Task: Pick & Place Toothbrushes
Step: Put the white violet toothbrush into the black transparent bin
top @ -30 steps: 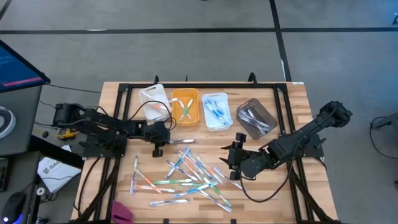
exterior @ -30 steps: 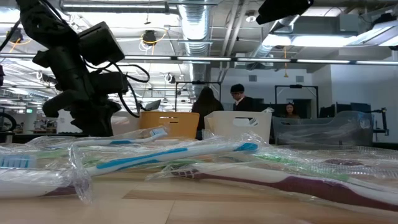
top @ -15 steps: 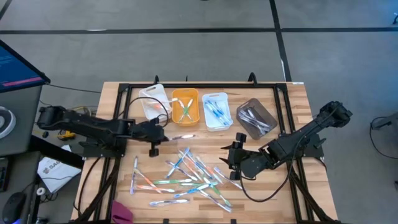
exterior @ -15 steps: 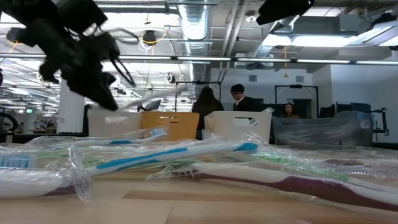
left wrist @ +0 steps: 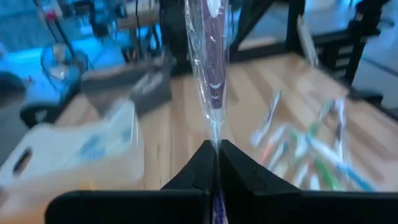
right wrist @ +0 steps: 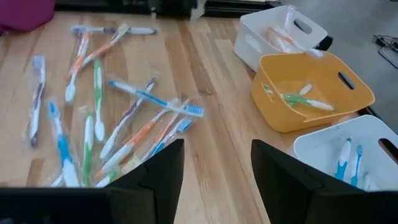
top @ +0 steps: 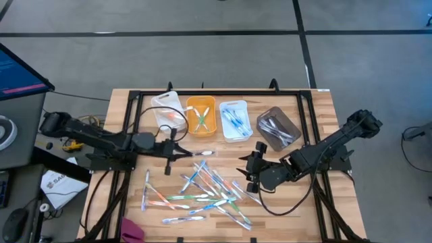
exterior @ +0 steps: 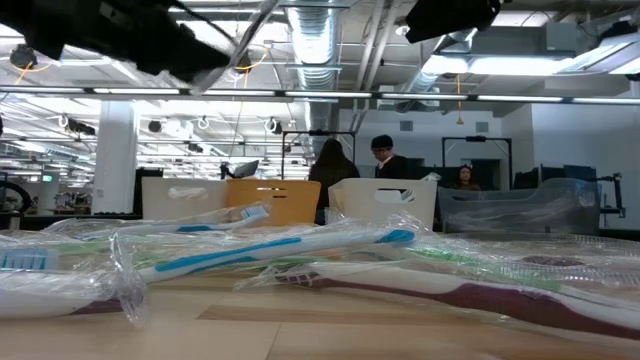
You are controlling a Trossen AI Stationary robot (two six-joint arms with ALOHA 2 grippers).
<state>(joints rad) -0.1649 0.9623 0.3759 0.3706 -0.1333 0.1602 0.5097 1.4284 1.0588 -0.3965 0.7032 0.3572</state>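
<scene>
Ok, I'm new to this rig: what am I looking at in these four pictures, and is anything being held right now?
Two dark robot arms work at a wooden table. One picture looks straight down, one sits at table height, and one rides on each wrist. Loose wrapped toothbrushes lie scattered mid-table. Behind them stand four bins: white, orange, another white bin and a grey bin. The left gripper has its jaws shut on a purple wrapped toothbrush, raised off the table. The right gripper waits beside the pile, jaws open, empty.
</scene>
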